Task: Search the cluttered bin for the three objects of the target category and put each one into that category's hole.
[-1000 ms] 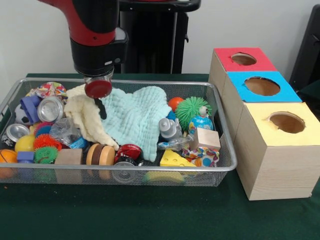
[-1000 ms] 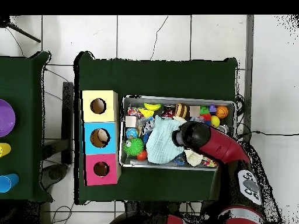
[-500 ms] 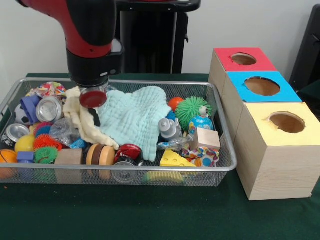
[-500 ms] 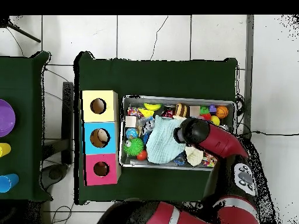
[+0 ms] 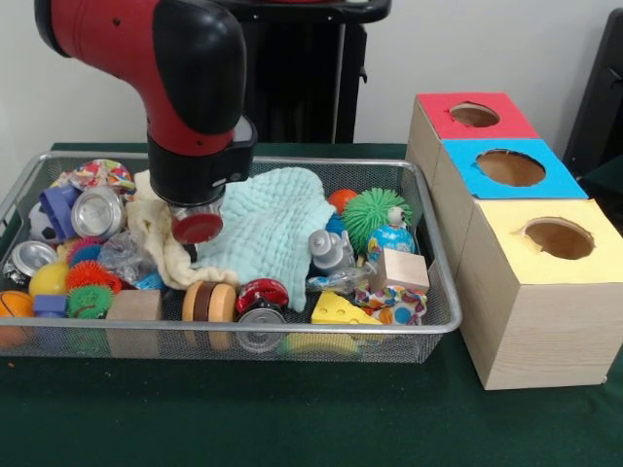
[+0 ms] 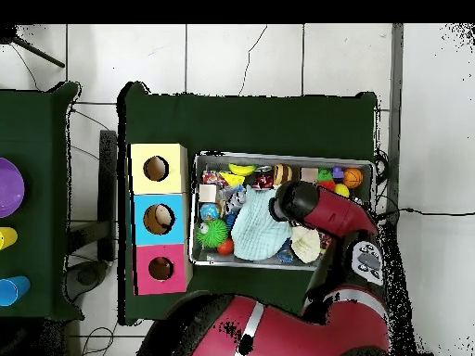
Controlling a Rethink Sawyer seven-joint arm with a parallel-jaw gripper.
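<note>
**Arm low over the cloths in the wire bin**

The wire mesh bin (image 5: 428,331) sits on the green table (image 5: 292,418), packed with small things. Across its middle lies a pale blue-green cloth (image 5: 277,229), with a cream cloth (image 5: 156,233) partly tucked under its left edge in the front view. The gripper (image 5: 198,233) hangs right over the seam between the two cloths, a red round disc at its end; whether it is released, clenched or grasping anything cannot be told from either view.

Around the cloths: a silver can (image 5: 97,209) and a soccer-patterned ball (image 5: 41,226) at the left, spiky red and green balls (image 5: 88,289) and a wooden block (image 5: 134,305) at the front left, a brown-and-tan wooden wheel (image 5: 208,302) just below the gripper. To the right lie a green spiky ball (image 5: 375,212), an orange ball (image 5: 341,200), a plain wooden cube (image 5: 399,269) and a yellow cheese wedge (image 5: 341,309).

Beside the bin stand three wooden boxes in a row, each with a round hole on top: red (image 5: 474,115), blue (image 5: 508,167) and yellow (image 5: 555,238).
</note>
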